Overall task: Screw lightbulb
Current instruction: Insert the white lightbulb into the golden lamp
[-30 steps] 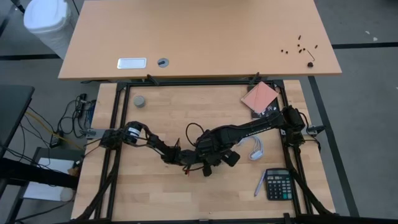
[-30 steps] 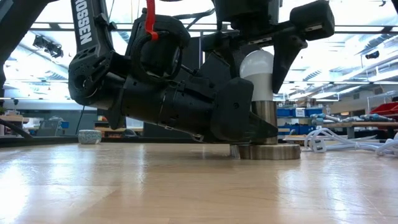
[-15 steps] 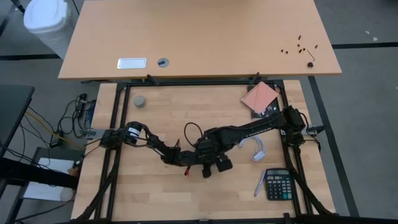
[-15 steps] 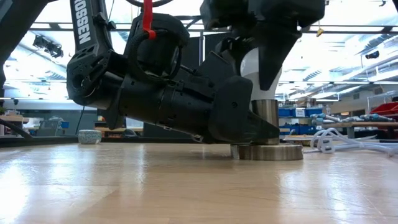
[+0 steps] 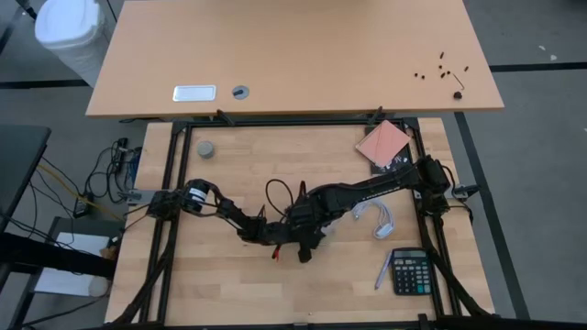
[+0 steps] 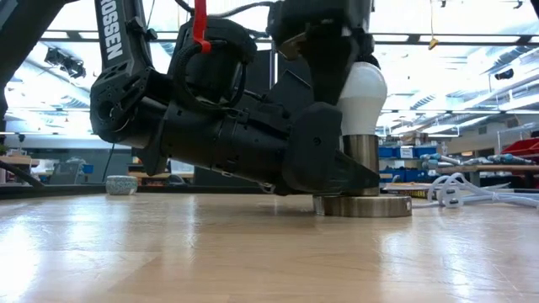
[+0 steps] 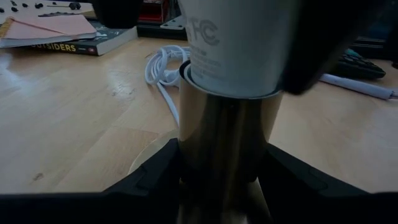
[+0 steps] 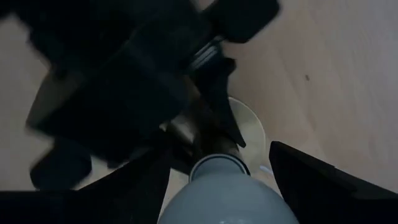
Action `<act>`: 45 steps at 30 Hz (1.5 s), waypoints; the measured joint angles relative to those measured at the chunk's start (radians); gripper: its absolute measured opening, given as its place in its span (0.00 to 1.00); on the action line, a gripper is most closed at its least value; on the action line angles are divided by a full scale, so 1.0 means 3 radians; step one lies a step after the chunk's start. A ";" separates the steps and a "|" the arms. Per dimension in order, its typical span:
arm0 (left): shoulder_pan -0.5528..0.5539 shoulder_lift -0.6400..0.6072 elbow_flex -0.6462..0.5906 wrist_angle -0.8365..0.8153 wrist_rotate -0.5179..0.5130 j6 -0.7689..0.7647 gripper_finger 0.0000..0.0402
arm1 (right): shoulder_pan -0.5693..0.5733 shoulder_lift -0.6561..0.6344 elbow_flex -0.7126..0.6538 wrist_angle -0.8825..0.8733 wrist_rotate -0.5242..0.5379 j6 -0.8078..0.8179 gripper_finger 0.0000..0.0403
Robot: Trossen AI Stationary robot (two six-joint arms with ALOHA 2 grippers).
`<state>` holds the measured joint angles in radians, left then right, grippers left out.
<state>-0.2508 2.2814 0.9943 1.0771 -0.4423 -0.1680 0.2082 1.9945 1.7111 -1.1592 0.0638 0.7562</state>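
The white lightbulb [image 6: 363, 93] stands upright with its base in the metallic socket's stem [image 6: 362, 153]. The stem rises from the round socket disc [image 6: 367, 206], which lies flat on the wooden table. My left gripper [image 6: 349, 172] lies low over the table, shut on the stem. My right gripper [image 6: 337, 59] comes down from above and is shut on the bulb. In the high view both grippers meet at mid-table [image 5: 307, 229] and hide the bulb and socket. My left gripper pinches the socket's metallic stem [image 7: 224, 146] between its two fingers [image 7: 155, 180], just below the bulb's base. The fingers come level from the table's left side. The disc stays flat on the table. My right gripper holds the bulb's rounded head [image 8: 227, 199] between its two fingers [image 8: 314, 180], from above, pointing down. The bulb stands upright, its pale base [image 7: 233, 50] in the top of the stem.
A white cord [image 5: 374, 218] lies coiled right of the socket. A calculator [image 5: 411, 272] and a pen [image 5: 382, 272] lie near the front right. A book with pink paper [image 5: 383, 145] sits at the far right. A small grey cap [image 5: 206, 149] sits at the far left.
My right gripper has turned about the bulb's upright axis while staying over the socket; in the low view its fingers swing round from either side of the bulb to its left. The bulb stays upright in the stem. My left gripper keeps its hold on the stem.
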 joint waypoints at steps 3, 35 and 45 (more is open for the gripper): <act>0.0000 0.0000 0.0000 0.0000 -0.0001 -0.0007 0.48 | -0.0034 0.0000 0.0000 0.0023 -0.0005 0.0209 0.69; 0.0010 0.0000 -0.0001 -0.0015 -0.0012 -0.0015 0.48 | 0.0043 0.0000 0.0145 -0.0392 0.0048 -0.0750 0.86; 0.0009 -0.0001 -0.0001 -0.0020 0.0008 -0.0004 0.48 | 0.0356 0.0000 0.0035 -0.0266 0.0805 -0.0540 0.92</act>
<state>-0.2481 2.2810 0.9939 1.0710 -0.4399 -0.1692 0.3149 1.9945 1.7215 -1.2390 0.3053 0.5942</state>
